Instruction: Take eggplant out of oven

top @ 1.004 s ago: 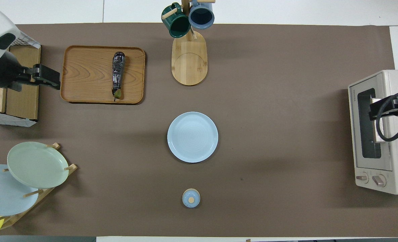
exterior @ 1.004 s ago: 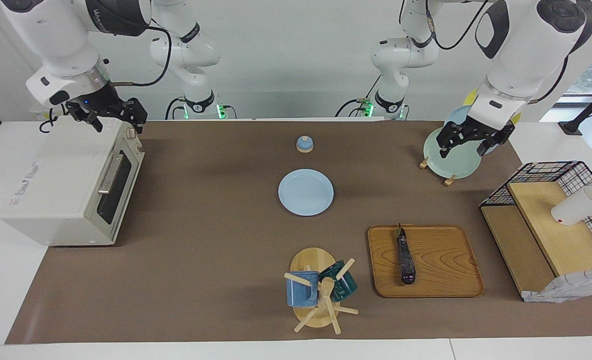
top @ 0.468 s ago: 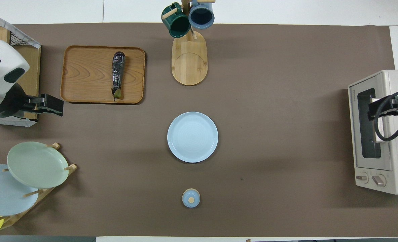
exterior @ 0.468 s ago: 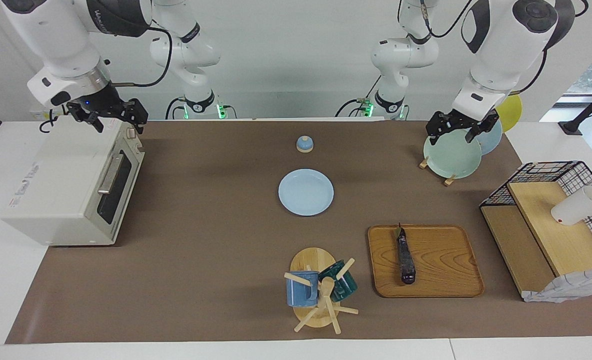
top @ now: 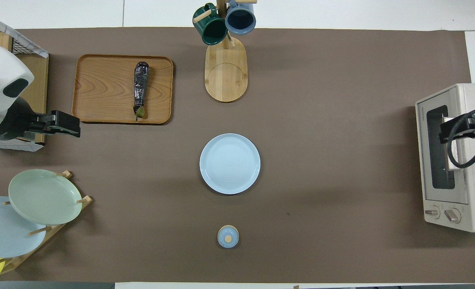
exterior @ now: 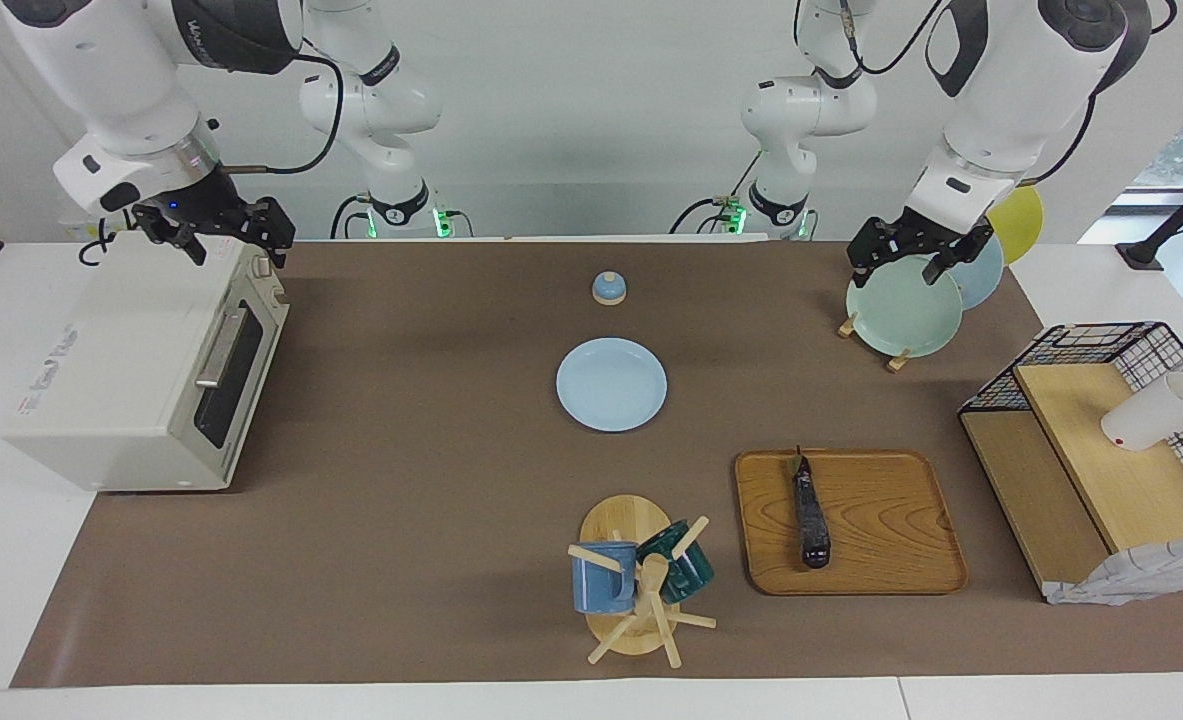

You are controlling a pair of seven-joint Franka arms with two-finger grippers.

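The slim dark eggplant [exterior: 809,515] [top: 141,88] lies crosswise on a wooden tray [exterior: 891,540] [top: 100,92], with its green stem end toward the robots. The cream oven [exterior: 131,370] [top: 466,160] stands at the right arm's end of the table, and its dark glass door [exterior: 231,370] is closed. My right gripper [exterior: 236,240] [top: 448,132] hangs open and empty over the oven's top, near the middle of its door side. Raised in the air over the plate rack [exterior: 901,315] end of the mat, my left gripper [exterior: 909,255] [top: 70,125] is open and holds nothing.
A light blue plate [exterior: 611,385] lies mid-table, and a small blue lid [exterior: 608,289] lies nearer the robots. A mug tree [exterior: 641,590] with two mugs stands beside the tray. A wood and wire shelf [exterior: 1091,450] with a white cup fills the left arm's end.
My left gripper has drawn back from beside the tray toward the robots, over the plate rack area. The right gripper, eggplant and oven have stayed put.
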